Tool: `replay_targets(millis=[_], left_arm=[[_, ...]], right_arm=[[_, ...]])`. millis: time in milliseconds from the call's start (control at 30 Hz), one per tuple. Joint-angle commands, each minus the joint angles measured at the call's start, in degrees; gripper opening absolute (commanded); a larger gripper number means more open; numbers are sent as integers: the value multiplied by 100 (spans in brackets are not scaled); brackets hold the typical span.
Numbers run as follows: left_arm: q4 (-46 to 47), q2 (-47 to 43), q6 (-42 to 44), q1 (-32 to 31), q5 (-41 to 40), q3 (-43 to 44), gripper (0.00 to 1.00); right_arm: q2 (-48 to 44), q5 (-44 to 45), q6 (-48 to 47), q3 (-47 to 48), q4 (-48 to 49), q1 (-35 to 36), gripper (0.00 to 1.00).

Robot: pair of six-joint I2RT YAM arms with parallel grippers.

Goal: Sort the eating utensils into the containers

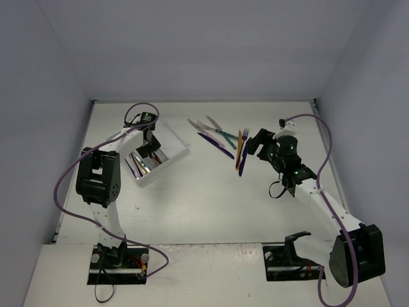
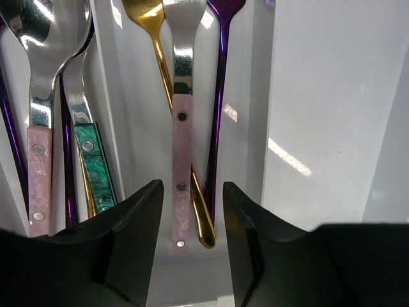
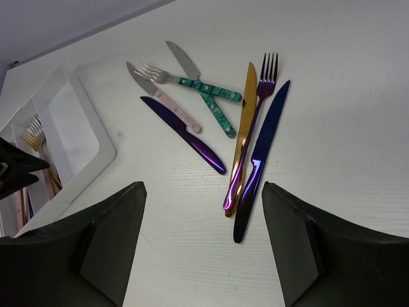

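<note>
L claw (image 2: 192, 192) part-open, empty | R claw (image 3: 201, 192) wide, empty | riveted pink-handle utensil (image 2: 182, 147) in tray (image 2: 332, 128)

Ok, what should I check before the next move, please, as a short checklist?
1. Left jaws clear of the pink-handled fork: ok, open, gap on both sides.
2. Fork lying inside a tray compartment: ok.
3. Right jaws open, nothing held: ok.
4. Next piece free for a single pick: not ok; gold knife, purple fork and blue knife lie touching.
</note>
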Motion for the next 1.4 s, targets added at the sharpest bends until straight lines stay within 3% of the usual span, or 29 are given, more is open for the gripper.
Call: replay_targets(millis=[0,167,500,600,733,800,933,1367], left_arm=[[97,-649,177,26,-95,197,41],[89,-1332,657,-52,-219,267,44],[357,-3634,2536,18,-620,-719,72],[384,-4253,2947,40,-616,-1195,79],[440,-4934,3522,43,-596,-1823,81],[577,-5234,3743,43,-651,-2077,86],[738,-5485,3949,34,-736,-2429,90],[686,-5503,3878,36,-673,-2415,91]], right_arm=[[83,-74,-127,153,242,-43,70],[342,-34,-254,321,210,-52,70],[1875,217,-780,1332,13,-78,66],[2552,337,-684,1714,-7,-78,58],[3367,590,-564,2248,-68,-72,37],[3623,660,-494,2524,-125,-70,34],[4146,895,-383,2845,-260,-60,34],[5017,1165,-457,3334,-374,20,29]])
